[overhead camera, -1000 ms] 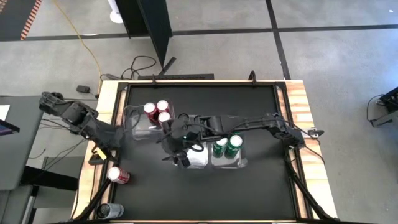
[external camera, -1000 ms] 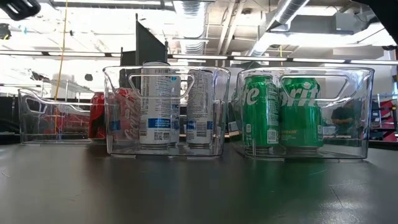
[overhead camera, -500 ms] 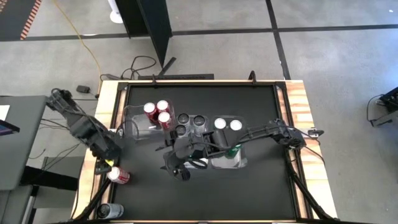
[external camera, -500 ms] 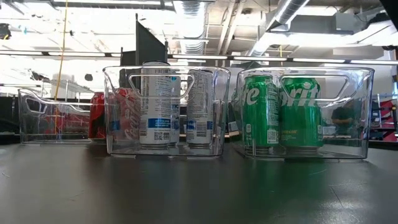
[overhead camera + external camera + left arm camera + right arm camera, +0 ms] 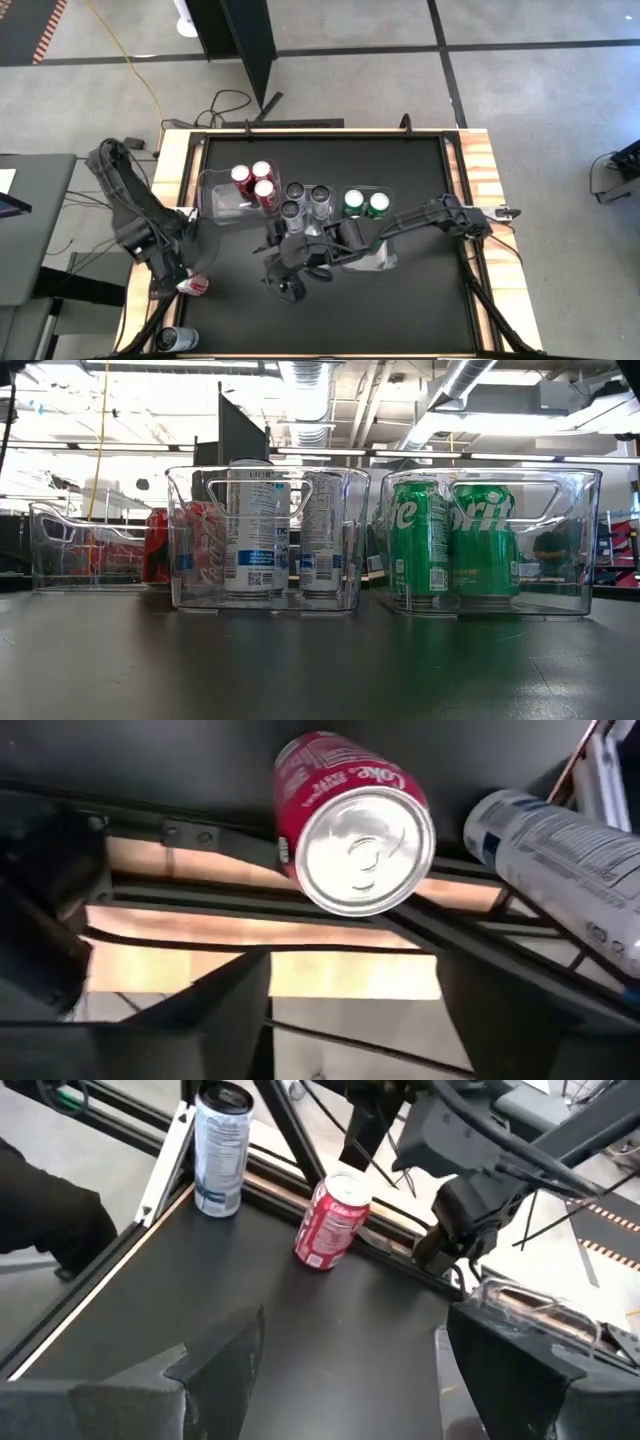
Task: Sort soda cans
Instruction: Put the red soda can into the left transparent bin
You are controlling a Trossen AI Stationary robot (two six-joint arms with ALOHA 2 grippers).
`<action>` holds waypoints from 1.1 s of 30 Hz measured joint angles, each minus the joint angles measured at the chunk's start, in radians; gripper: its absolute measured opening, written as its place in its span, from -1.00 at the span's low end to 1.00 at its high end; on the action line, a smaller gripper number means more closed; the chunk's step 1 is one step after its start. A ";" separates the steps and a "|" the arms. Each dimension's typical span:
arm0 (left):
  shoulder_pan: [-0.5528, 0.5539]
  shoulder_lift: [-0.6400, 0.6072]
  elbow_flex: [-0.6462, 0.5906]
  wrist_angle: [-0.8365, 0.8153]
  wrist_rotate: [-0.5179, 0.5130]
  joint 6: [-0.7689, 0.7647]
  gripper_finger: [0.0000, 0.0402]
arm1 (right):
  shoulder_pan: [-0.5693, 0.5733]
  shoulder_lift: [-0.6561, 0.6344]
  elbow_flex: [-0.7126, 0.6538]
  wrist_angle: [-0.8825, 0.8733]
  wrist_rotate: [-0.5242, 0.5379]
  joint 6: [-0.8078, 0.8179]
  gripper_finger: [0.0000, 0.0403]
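A red soda can (image 5: 196, 287) (image 5: 355, 820) stands upright on its base near the table's left edge. My left gripper (image 5: 176, 278) (image 5: 350, 995) hangs just above it, pointing steeply down, open and touching nothing. A silver can (image 5: 178, 340) (image 5: 220, 1150) stands at the near left corner. My right gripper (image 5: 290, 285) (image 5: 345, 1355) hovers open over the mat in front of the bins, facing the red can (image 5: 333, 1220). Three clear bins hold sorted cans: red ones (image 5: 252, 180), silver ones (image 5: 305, 196) (image 5: 250, 525), green ones (image 5: 362, 204) (image 5: 450, 540).
The three clear bins (image 5: 270, 595) stand side by side across the table's middle. The table's wooden left rim (image 5: 260, 925) and its black frame run under the left gripper. The dark mat (image 5: 320, 660) lies bare between the bins and the near edge.
My left arm has swung toward the table's near edge and sunk over the red can, its wrist rolling as it went. My right gripper has drawn back from over the middle bin toward the near edge, uncovering the silver cans there.
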State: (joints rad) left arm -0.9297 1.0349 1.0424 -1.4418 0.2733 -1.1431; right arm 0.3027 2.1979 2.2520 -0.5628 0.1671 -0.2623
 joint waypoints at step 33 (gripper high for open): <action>-0.111 0.148 0.000 0.021 -0.212 -0.155 0.99 | 0.093 0.000 0.000 -0.011 0.070 0.046 0.63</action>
State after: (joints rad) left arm -1.0409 1.1825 1.0420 -1.4212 0.0616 -1.2985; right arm 0.3953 2.1979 2.2520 -0.5735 0.2375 -0.2165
